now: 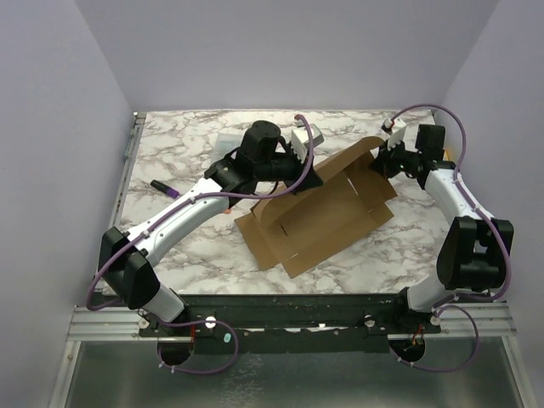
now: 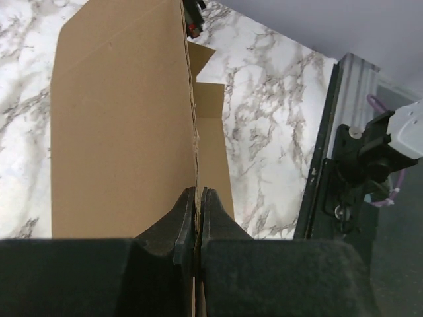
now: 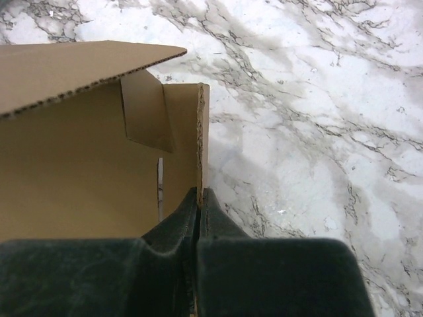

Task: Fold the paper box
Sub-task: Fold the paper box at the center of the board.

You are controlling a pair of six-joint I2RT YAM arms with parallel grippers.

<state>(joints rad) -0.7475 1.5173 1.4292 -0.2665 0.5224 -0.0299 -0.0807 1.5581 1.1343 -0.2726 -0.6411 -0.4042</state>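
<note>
The paper box (image 1: 319,217) is a brown cardboard sheet lying mid-table, its back panels raised. My left gripper (image 1: 308,177) is shut on the edge of a raised panel at the sheet's left back side. In the left wrist view that panel (image 2: 122,125) stands edge-on between the fingers (image 2: 187,214), and my left gripper (image 2: 198,198) pinches it. My right gripper (image 1: 380,160) is shut on the upright flap at the back right corner. The right wrist view shows this flap (image 3: 203,139) edge-on, clamped in my right gripper (image 3: 200,197), with the box's inner wall (image 3: 73,178) to the left.
A small clear plastic case (image 1: 231,140) lies at the back left behind the left arm. A dark pen-like object (image 1: 163,188) lies near the table's left edge. Purple walls enclose the marble table (image 1: 195,246). A metal rail (image 2: 344,99) runs along the table's side.
</note>
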